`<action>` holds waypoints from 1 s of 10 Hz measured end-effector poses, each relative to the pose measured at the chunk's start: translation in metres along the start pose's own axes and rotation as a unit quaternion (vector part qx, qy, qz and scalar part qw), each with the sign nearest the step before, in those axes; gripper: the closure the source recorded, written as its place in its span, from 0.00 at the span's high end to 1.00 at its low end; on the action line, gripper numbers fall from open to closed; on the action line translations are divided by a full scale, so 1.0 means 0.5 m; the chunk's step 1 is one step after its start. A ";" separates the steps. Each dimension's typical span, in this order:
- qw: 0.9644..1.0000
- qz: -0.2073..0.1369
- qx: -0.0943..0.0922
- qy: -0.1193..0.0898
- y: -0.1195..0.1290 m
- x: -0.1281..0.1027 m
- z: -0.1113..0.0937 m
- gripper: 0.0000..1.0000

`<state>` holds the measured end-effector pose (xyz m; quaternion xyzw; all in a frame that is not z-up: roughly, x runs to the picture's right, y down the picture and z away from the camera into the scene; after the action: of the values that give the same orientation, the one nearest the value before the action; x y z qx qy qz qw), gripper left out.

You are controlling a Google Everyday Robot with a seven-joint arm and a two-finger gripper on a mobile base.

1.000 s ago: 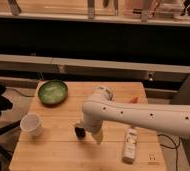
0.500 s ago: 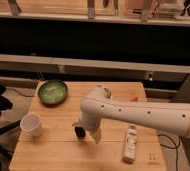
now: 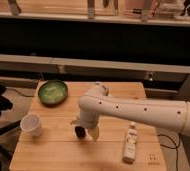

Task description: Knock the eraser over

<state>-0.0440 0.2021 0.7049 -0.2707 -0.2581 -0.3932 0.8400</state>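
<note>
Gripper (image 3: 86, 133) hangs low over the middle of the wooden table (image 3: 53, 152), at the end of the white arm (image 3: 138, 112), which reaches in from the right edge and bends down at its elbow. Its fingers stand apart, pointing at the tabletop. The eraser (image 3: 80, 132), a small dark block, sits on the table at the gripper's tip, close against the left finger; whether finger and eraser touch cannot be told. A white cup (image 3: 31, 124) stands upright to the left of the eraser, well apart from it. A green bowl (image 3: 52, 92) rests near the far left corner of the table. A white bottle is to the right of the gripper, under the forearm.
</note>
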 end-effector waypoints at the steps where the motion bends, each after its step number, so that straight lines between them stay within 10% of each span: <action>1: 1.000 0.001 0.000 -0.002 -0.002 0.001 0.000 0.80; 10: 1.000 -0.002 0.000 -0.012 -0.030 0.006 0.001 0.80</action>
<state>-0.0546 0.1927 0.7110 -0.2745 -0.2690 -0.3918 0.8359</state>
